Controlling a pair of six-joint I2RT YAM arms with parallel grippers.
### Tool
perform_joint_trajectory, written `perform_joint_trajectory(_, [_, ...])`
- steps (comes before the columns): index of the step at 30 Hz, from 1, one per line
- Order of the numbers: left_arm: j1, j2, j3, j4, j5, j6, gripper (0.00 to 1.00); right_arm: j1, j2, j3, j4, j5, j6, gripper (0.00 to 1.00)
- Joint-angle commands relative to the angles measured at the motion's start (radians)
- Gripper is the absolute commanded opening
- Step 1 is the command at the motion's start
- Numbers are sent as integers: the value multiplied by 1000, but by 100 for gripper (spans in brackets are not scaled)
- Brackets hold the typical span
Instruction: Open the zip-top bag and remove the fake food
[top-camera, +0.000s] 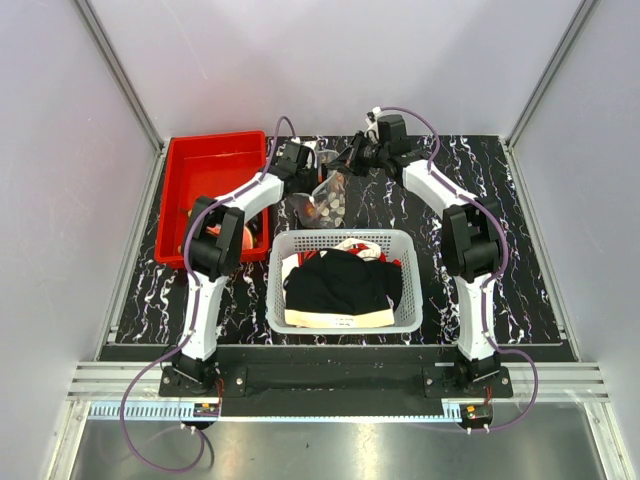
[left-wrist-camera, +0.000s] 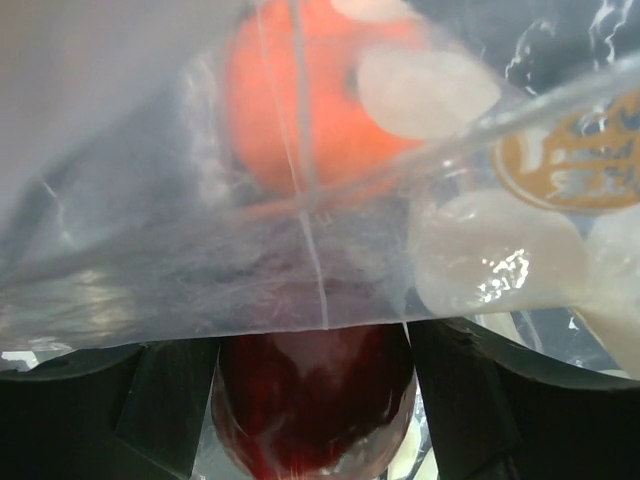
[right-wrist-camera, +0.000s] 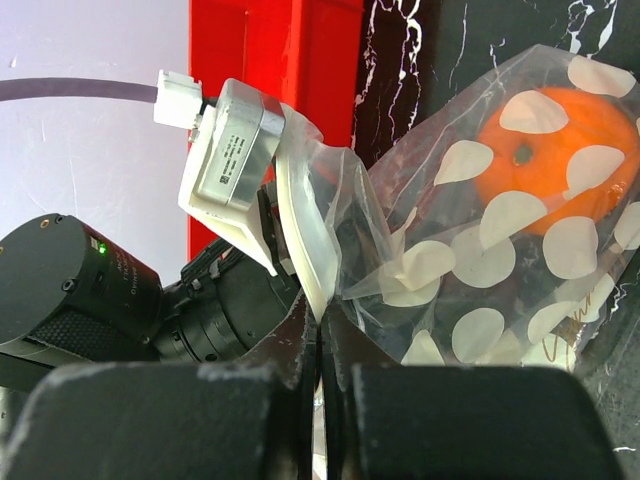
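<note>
Clear, crinkly plastic made up the zip-top bag (top-camera: 328, 198) that you had over the black marbled table (top-camera: 520, 250), just behind the white mesh basket (top-camera: 280, 290) and near the red plastic bin (top-camera: 200, 165). Your right gripper (right-wrist-camera: 320, 315) was pressed together on a fold of film at the bag's mouth. Your left gripper (left-wrist-camera: 315, 400) had its jaws spread. Film lay across its camera and a dark red toy fruit (left-wrist-camera: 315, 430) showed between the fingers, and I saw nothing in its grip. The orange toy fruit (right-wrist-camera: 540, 160) sat inside the bag, and the pale round discs (right-wrist-camera: 485, 265) were printed on the film. I judged you were in the removing step, with nothing out yet. The next move called for the left to close on the dark red toy fruit between its fingers.
</note>
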Motion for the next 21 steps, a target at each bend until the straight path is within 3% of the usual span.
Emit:
perform_joint_trajectory(1, [-3,-19,-25,-26,-7,34,78,-8,-68,0,35,-19,-25,0])
perform_joint_trajectory(7, [3,0,-28,-31,2,42,79,-8,-68,-4,35,-16,-27,0])
perform_joint_trajectory(11, [11,15,-25,-22,42,32,61,-8,-70,-12,33,-14,-30,0])
perform_joint_trajectory(15, [11,-38,-30,0,28,40,28,-8,-79,-21,35,-13,-36,0])
perform_joint_trajectory(21, [9,-175,7,1,-12,77,0,-8,-97,-47,35,-1,-51,0])
